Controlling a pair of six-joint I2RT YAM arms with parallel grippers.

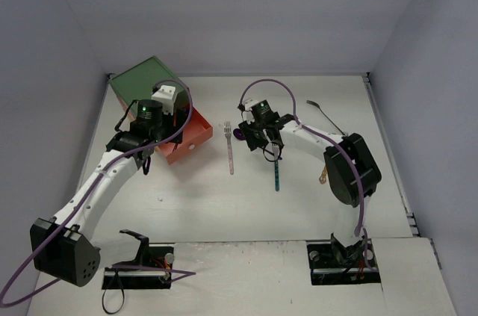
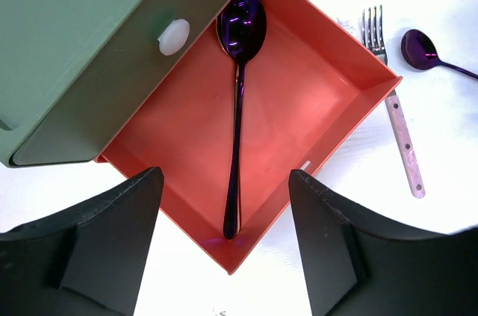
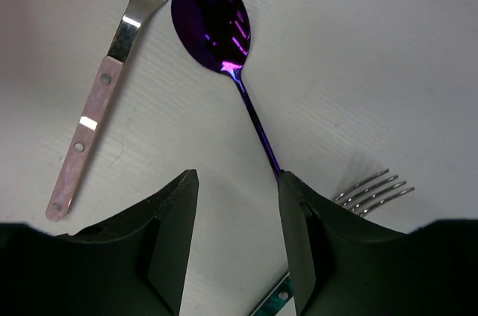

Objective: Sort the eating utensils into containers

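Top external: five utensils are lying on the table (image 1: 194, 204), and a sixth is sitting in the chest, so six in all. One green-topped chest (image 1: 146, 77) is standing far left with one orange-red drawer (image 1: 196, 137) pulled out.

Left wrist: first purple spoon (image 2: 237, 107) is lying diagonally inside that drawer, bowl toward the chest. One green drawer front above it is shut and is showing one white knob (image 2: 173, 36). Left gripper (image 2: 224, 181) is hovering over the drawer's near corner, fingers spread wide, holding nothing.

Right wrist: right gripper (image 3: 237, 181) is sitting low over the table, fingers partly apart, nothing clamped between them. Second purple spoon (image 3: 211, 25) is lying just ahead, its handle running under the right-hand finger's tip.

Forks number two: pink-handled fork (image 3: 104, 84) just beside that spoon, and teal-handled fork (image 3: 373, 189) beneath the gripper. One gold-coloured piece (image 1: 323, 175) and one dark piece (image 1: 325, 116) are lying near the right arm, too small to type.
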